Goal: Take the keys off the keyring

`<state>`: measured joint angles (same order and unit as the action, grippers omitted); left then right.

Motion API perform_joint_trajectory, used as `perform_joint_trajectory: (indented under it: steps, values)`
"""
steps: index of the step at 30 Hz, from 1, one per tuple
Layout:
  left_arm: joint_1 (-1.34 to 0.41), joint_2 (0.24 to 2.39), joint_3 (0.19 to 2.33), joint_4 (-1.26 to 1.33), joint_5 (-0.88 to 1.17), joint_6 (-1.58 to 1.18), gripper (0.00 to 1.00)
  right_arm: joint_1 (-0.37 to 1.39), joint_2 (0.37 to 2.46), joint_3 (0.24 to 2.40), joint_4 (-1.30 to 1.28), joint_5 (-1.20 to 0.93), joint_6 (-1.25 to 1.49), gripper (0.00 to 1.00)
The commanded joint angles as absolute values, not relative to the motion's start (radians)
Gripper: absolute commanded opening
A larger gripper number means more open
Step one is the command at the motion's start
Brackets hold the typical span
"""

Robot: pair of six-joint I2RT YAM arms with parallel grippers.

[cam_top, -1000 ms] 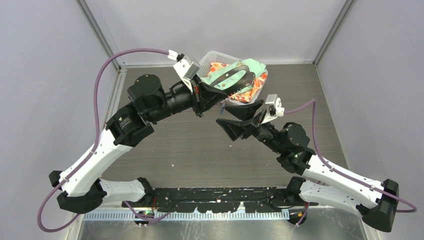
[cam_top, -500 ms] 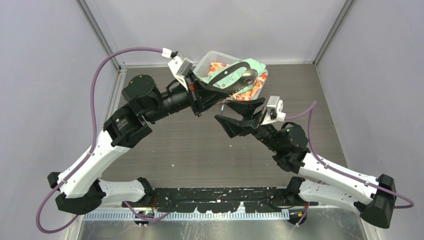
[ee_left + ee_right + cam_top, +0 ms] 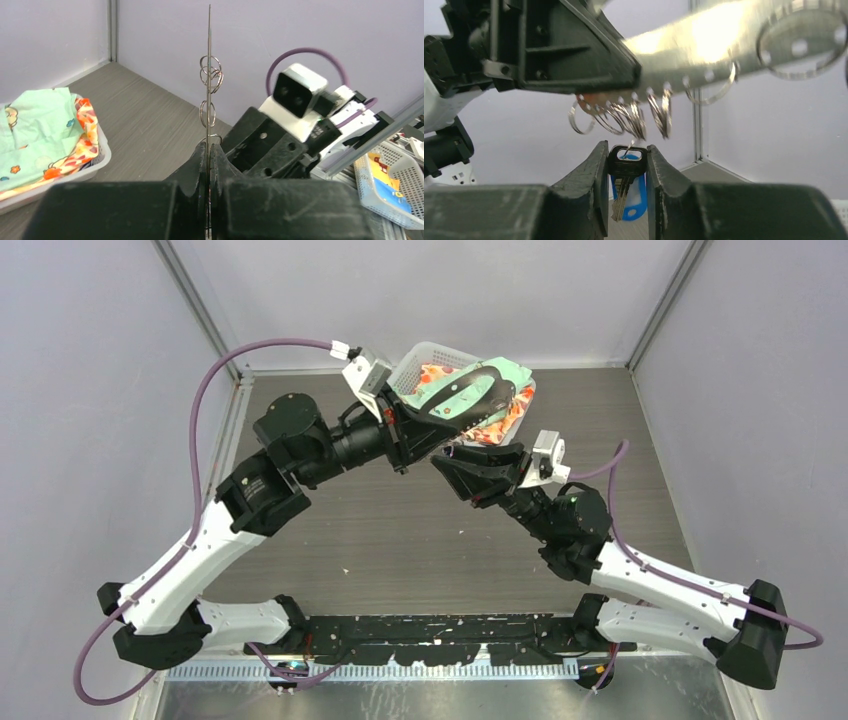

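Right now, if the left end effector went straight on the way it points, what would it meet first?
Probably the right end effector, whose black body sits just beyond the keyring clamped edge-on in the left end effector. How far beyond is unclear from the wrist view.

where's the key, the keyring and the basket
key (image 3: 626,167), right wrist view, its black head
keyring (image 3: 704,42), right wrist view, its flat metal strip
basket (image 3: 95,166), left wrist view, its white wall

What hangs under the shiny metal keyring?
Small silver rings hang from the keyring. Below them the right tool pinches a black-headed key, with a blue tag behind it. The left tool covers the keyring's other end.
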<state>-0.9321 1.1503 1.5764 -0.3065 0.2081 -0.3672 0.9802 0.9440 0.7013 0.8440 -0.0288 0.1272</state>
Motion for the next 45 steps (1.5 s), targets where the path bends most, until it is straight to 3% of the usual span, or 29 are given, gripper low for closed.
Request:
perform_joint_trajectory:
  steps: [1, 4, 9, 14, 25, 31, 36, 45]
  values:
    - [-0.936, 1.106, 1.533, -0.197, 0.112, -0.347, 0.0, 1.004, 0.879, 0.776, 0.826, -0.083, 0.134, 0.16]
    - [-0.936, 1.065, 1.452, -0.108, -0.019, -0.32, 0.0, 1.053, 0.849, 0.832, 0.661, -0.171, 0.136, 0.04]
    - [-0.936, 1.002, 1.346, 0.038, -0.122, -0.302, 0.0, 1.162, 0.818, 0.885, 0.416, -0.126, -0.018, 0.01]
    - [-0.936, 0.978, 1.336, 0.048, -0.094, -0.283, 0.0, 1.164, 0.763, 0.912, 0.282, 0.095, -0.143, 0.01]
    - [-0.936, 1.011, 1.4, -0.058, 0.131, -0.307, 0.0, 1.164, 0.739, 0.976, 0.277, 0.316, -0.187, 0.01]
    - [-0.936, 1.018, 1.442, -0.143, 0.19, -0.281, 0.0, 1.165, 0.717, 1.011, 0.264, 0.247, -0.233, 0.01]
    - [-0.936, 1.025, 1.439, -0.18, 0.135, -0.263, 0.0, 1.165, 0.729, 1.056, 0.201, 0.034, -0.209, 0.01]
    - [-0.934, 1.011, 1.394, -0.156, 0.032, -0.226, 0.0, 1.165, 0.687, 1.084, 0.179, 0.014, -0.185, 0.01]
